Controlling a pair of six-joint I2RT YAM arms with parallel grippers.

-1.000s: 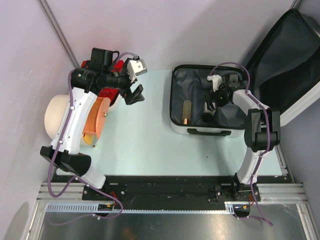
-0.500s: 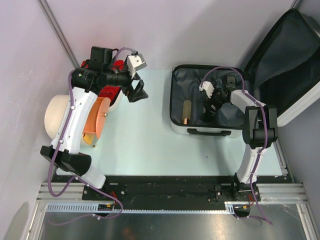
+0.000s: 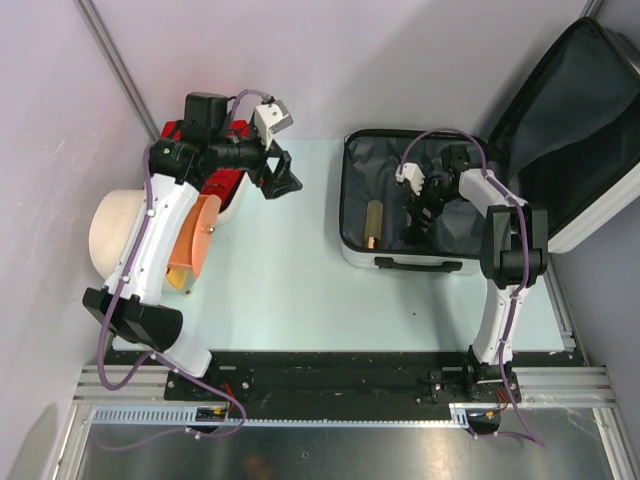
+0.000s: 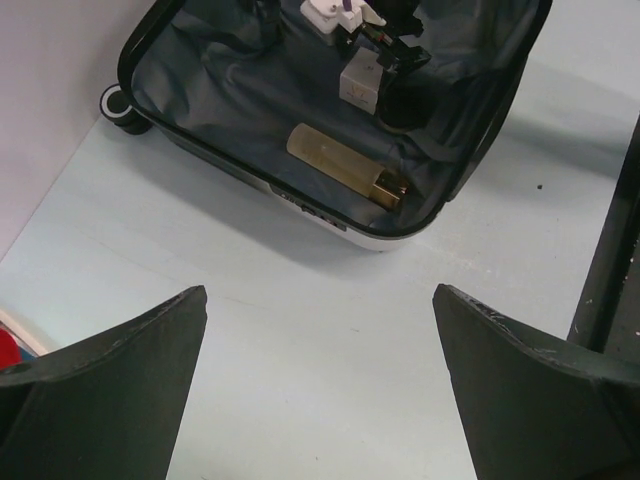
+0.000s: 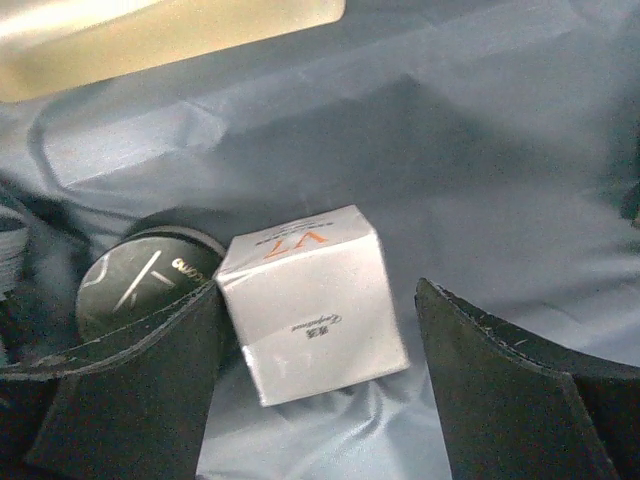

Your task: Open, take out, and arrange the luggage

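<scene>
While both arms stood bolted at its near edge, the bench (image 3: pixel 290 290) carried the following, near to far.

Item 1. Cream tub (image 3: pixel 112 228), at the left edge, with an orange piece (image 3: pixel 195 240) beside it under the left arm. Unchanged from a second before.

Item 2. The luggage (image 3: pixel 346 205), on the right half of the bench, lay open. Its base was flat with the dark lining showing, and its lid (image 3: pixel 575 120) was propped up at the far right. Position unchanged.

Item 3. Contents of the base: a cream-gold tube (image 3: pixel 373 222), a round dark jar (image 5: pixel 140 285) and a white box (image 5: pixel 310 300) printed "VT". The jar lay just beside the box.

Item 4. Right claw (image 3: pixel 418 205), inside the base. It had shifted left since a second earlier. The jaws straddled the white box: one finger (image 5: pixel 150 370) met the box's side, the other (image 5: pixel 500 390) stood clear of it. Nothing was gripped.

Item 5. Left claw (image 3: pixel 281 180), above the far-left bench, spread fully wide and empty. It had swung slightly farther and toward the luggage. A red object (image 3: pixel 222 184) sat beneath the arm.
</scene>
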